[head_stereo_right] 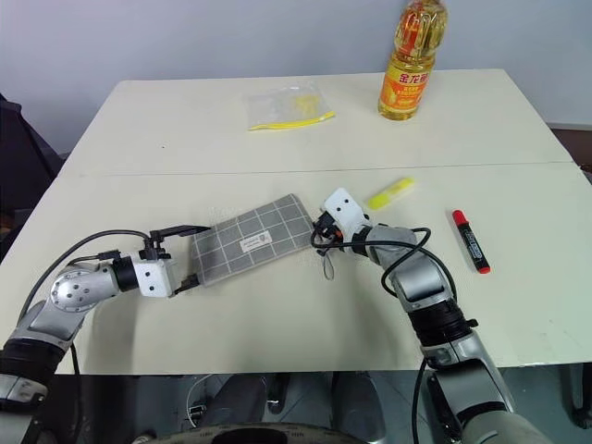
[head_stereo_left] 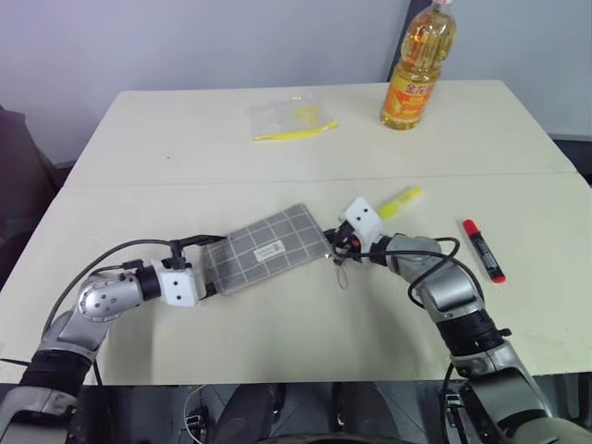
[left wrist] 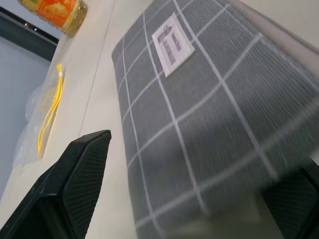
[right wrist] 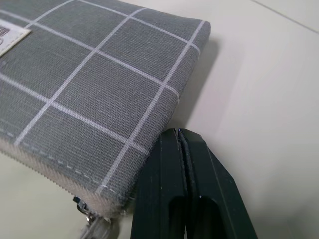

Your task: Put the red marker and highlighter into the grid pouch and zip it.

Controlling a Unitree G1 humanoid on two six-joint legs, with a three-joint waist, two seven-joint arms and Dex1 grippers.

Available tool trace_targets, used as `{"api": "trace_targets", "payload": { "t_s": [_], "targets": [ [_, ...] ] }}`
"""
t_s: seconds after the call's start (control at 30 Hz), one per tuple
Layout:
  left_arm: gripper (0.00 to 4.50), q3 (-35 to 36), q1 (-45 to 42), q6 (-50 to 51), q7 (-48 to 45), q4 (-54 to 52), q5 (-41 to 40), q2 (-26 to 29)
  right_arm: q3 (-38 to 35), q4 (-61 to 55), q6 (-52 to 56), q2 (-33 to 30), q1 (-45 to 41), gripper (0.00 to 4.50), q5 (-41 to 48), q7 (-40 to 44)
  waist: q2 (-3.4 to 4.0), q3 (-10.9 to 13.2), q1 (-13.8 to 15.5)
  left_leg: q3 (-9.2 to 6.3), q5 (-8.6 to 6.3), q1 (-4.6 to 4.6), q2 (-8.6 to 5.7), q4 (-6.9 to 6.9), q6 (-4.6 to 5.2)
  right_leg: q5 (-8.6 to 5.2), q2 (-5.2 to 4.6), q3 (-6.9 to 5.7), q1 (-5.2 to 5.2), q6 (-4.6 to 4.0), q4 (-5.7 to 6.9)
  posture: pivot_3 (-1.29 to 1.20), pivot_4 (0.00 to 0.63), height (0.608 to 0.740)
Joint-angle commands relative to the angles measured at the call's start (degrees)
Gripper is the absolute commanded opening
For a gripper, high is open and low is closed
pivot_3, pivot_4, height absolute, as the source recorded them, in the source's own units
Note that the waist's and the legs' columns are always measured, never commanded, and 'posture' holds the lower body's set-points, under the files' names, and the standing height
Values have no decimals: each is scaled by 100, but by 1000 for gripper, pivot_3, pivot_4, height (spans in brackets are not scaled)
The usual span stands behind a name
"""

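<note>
grid pouch point(head_stereo_left: 268, 248): mid-surface, bare room toward near edge
left claw point(head_stereo_left: 202, 267): spread wide, straddling pouch's end
right claw point(right wrist: 183, 164): pressed together at pouch's zipper corner, holding nothing

The table point(head_stereo_left: 277, 324) holds one grid pouch point(head_stereo_left: 268, 247) at its centre. One highlighter point(head_stereo_left: 400, 203) lies at about two o'clock from the pouch, and one red marker point(head_stereo_left: 483, 250) at three o'clock. One clear bag point(head_stereo_left: 289, 120) sits at twelve o'clock, and one oil bottle point(head_stereo_left: 419, 69) at one o'clock. Two grippers are there: the left point(head_stereo_left: 199, 264) and the right point(head_stereo_left: 335, 242).
</note>
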Motion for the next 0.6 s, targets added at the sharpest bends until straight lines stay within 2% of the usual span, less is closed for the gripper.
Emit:
{"api": "trace_targets", "payload": {
  "t_s": [0.03,0.13,0.23,0.47,0.6],
  "targets": [
    [4500,-265,-17,-114,-186,22,12,-42,14,-190,-57,48,-8,55,9,50,0,0,1,0,0,0,0,0,0,0,0,0,0,0,0,0,150,740],
    [4500,-272,-58,-159,-216,60,-36,-28,14,-193,-67,38,6,55,0,58,0,0,-1,0,0,0,0,0,0,0,0,0,0,0,0,0,150,740],
    [3653,-268,-69,-208,-277,73,-148,-10,11,-194,-75,21,31,0,-16,59,0,0,-5,0,0,0,0,-1,0,0,0,0,-1,0,0,0,150,740],
    [17,-180,-105,-200,-267,-67,-438,-70,-69,-183,-113,-10,19,0,-38,17,-1,1,-6,-1,0,-2,0,-1,0,0,1,0,-3,0,0,0,150,740],
    [17,-103,-24,119,-200,-296,-628,-148,-410,-246,-202,-181,-33,0,-56,-157,-2,1,1,-1,0,-3,0,0,0,0,1,0,-3,0,0,0,150,740]
  ]
}}
